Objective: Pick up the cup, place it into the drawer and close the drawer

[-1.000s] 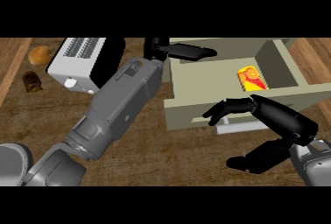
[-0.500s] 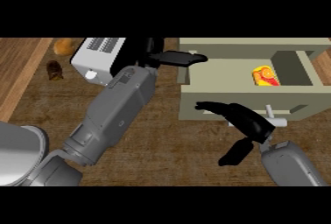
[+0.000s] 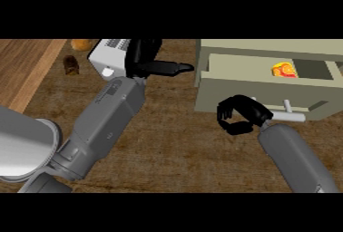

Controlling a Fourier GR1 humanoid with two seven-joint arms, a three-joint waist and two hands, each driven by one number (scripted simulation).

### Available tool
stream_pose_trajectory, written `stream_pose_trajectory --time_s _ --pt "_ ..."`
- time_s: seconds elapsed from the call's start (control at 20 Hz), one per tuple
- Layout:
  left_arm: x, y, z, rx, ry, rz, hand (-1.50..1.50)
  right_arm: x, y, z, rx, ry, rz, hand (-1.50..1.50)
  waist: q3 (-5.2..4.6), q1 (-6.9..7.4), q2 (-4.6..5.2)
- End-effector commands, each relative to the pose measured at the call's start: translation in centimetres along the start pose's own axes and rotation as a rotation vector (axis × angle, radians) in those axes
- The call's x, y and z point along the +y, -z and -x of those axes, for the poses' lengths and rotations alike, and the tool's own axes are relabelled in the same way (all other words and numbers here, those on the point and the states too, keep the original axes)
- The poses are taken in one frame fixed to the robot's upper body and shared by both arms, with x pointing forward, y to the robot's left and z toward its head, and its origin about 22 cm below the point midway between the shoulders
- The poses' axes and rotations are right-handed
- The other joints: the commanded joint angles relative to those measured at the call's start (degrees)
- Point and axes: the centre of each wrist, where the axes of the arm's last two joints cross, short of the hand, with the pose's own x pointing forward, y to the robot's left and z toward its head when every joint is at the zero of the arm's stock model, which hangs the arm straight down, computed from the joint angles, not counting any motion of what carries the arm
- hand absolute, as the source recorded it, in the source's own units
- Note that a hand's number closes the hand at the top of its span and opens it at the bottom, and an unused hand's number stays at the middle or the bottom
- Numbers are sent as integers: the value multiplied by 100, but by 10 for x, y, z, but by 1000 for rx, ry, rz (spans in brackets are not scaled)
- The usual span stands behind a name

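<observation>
An orange and yellow cup (image 3: 283, 70) lies inside the open beige drawer (image 3: 254, 88), near its front, right of the middle. My right hand (image 3: 238, 116) is against the drawer's front panel, just left of the grey handle (image 3: 289, 114). Its fingers are curled and hold nothing. My left hand (image 3: 146, 61) is up at the top centre, over the white toaster's edge, left of the drawer. Its fingers are straight, with one digit pointing right toward the drawer's corner. It holds nothing.
A white toaster (image 3: 108, 58) stands at the top left, partly hidden by my left hand. A small brown object (image 3: 70, 65) and a bread roll (image 3: 83, 44) lie beside it. A lighter wooden strip (image 3: 26, 72) runs along the left.
My right hand has gone from spread fingers to curled and has come up against the drawer front. Less of the drawer's inside shows now. The left hand holds its pose.
</observation>
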Motion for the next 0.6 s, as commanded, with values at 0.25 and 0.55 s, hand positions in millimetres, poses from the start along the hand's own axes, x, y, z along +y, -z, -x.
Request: stream_pose_trajectory --time_s 0.25,0.55 --pt "31 -12 -5 -2 -21 26 -150 -66 15 19 -34 77 243 150 28 318 90" --pt "49 -23 -3 29 -27 51 -150 -135 -2 15 20 87 387 150 23 496 147"
